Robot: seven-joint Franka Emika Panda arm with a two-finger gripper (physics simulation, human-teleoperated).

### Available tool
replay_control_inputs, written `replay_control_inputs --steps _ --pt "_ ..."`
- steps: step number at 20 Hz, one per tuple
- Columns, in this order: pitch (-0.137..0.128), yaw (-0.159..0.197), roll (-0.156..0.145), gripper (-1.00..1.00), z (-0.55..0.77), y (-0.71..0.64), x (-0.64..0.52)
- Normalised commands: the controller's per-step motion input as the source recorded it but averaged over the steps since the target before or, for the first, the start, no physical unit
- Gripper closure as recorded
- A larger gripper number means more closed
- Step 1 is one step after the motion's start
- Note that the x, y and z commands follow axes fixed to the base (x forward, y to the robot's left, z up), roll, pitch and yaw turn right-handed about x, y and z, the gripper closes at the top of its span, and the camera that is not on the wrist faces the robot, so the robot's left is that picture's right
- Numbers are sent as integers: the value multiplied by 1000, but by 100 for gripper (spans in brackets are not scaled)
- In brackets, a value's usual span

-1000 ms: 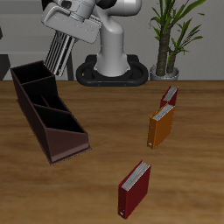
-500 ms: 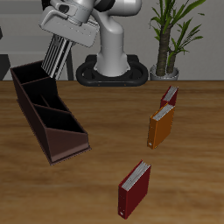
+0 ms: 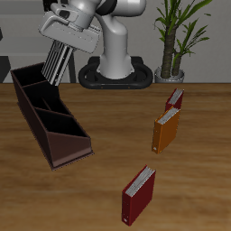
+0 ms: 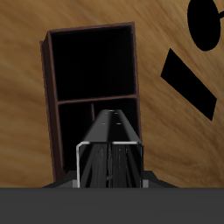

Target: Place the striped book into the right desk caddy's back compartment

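My gripper (image 3: pixel 61 45) is shut on the striped book (image 3: pixel 58 61), which hangs below it with its black-and-white stripes running down. The book is in the air just above the back compartment (image 3: pixel 30 79) of the right desk caddy (image 3: pixel 50 113), a long dark box with maroon sloped walls. In the wrist view the book's edge (image 4: pixel 109 149) points at the caddy's dark sections (image 4: pixel 92 61) below it. The book's lower edge is above the caddy's tall back walls, not touching them.
An orange book (image 3: pixel 165 129) stands near the table's middle. A dark red book (image 3: pixel 174 98) stands behind it and another dark red book (image 3: pixel 138 193) nearer the front edge. A potted plant (image 3: pixel 177 36) and the robot base (image 3: pixel 117 63) are at the back.
The gripper with the striped book has moved a little toward the caddy's back end and slightly lower. Nothing else has moved.
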Motion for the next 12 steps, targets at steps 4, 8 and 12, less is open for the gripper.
replay_control_inputs --steps 4,8,12 --pt "22 -16 1 100 -104 -48 108" --pt "15 -4 -5 100 -108 -35 82" --pt "1 6 0 100 -59 -52 36"
